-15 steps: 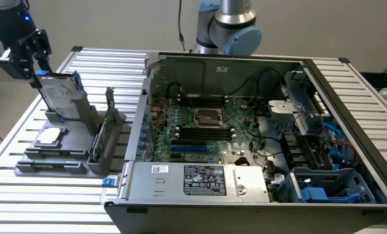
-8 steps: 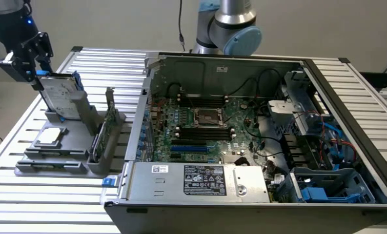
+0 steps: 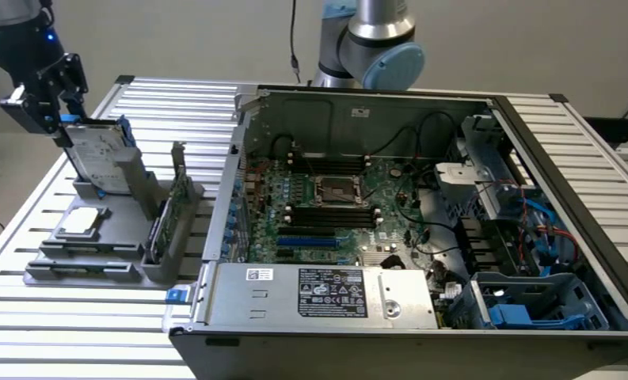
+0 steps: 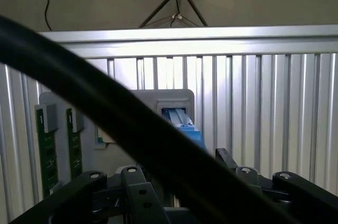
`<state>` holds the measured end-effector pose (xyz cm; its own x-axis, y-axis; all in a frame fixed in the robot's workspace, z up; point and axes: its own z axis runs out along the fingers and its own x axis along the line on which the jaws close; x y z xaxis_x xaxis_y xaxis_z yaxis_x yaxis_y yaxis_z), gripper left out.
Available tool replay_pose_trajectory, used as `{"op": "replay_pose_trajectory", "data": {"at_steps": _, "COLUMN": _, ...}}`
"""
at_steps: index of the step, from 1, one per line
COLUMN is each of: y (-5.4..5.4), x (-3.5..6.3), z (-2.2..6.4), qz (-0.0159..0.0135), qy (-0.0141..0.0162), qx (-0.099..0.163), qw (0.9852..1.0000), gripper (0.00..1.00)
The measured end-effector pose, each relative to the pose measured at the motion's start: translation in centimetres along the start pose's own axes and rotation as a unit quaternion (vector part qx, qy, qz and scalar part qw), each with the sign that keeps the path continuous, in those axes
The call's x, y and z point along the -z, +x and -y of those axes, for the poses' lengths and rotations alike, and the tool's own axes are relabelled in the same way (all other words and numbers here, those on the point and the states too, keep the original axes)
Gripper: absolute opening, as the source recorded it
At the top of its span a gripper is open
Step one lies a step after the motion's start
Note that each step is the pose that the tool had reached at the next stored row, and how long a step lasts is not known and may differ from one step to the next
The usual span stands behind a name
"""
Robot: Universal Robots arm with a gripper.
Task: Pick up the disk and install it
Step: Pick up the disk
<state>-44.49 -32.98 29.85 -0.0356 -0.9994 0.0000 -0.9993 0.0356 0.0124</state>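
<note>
Blue plastic rails edge the disk (image 3: 95, 154), which stands on end in a grey holder (image 3: 134, 237) at the exterior view's left, on the slatted metal table (image 3: 39, 317). Its long axis runs nearly straight up, leaning a little, and its white-labelled face is turned toward the exterior camera.

The gripper (image 3: 58, 125) hangs at the disk's upper end, slightly to the exterior view's left, pointing down, with its fingers reaching past the top edge on either side. Its fingers are spread wide and pinch nothing. In the wrist view the dark linkages stand far apart, and the blue rail shows low between them, so the disk's upper end appears to lie between the fingers and roughly on their centre line. Whether a fingertip touches the disk I cannot tell. A thick black cable (image 4: 105, 108) slants across that view.

Moving right along the holder, a small square silver processor (image 3: 85, 222) lies flat in a low slot, and a green circuit card (image 3: 168, 222) stands on edge beside it. Both are apart from the gripper.

Further right sits the open computer case (image 3: 567, 158). Its motherboard (image 3: 335, 206) is exposed, and a silver power supply (image 3: 325, 293) runs along the near wall. At the exterior view's right, a blue drive bay (image 3: 530, 305) occupies the near corner of the case, well apart from the disk. Another arm (image 3: 372, 39) stands behind the case's far wall.

As things stand, the pickup has not been made. The disk is seated in the holder, and the gap that matters is sideways, between the open fingers and its faces.
</note>
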Motion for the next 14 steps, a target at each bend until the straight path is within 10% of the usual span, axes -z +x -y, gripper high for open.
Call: {"op": "replay_pose_trajectory", "data": {"at_steps": 14, "y": -0.37, "x": -0.44, "z": -0.19, "qz": 0.0, "qy": 0.0, "qx": 0.0, "qw": 1.0, "gripper": 0.6}}
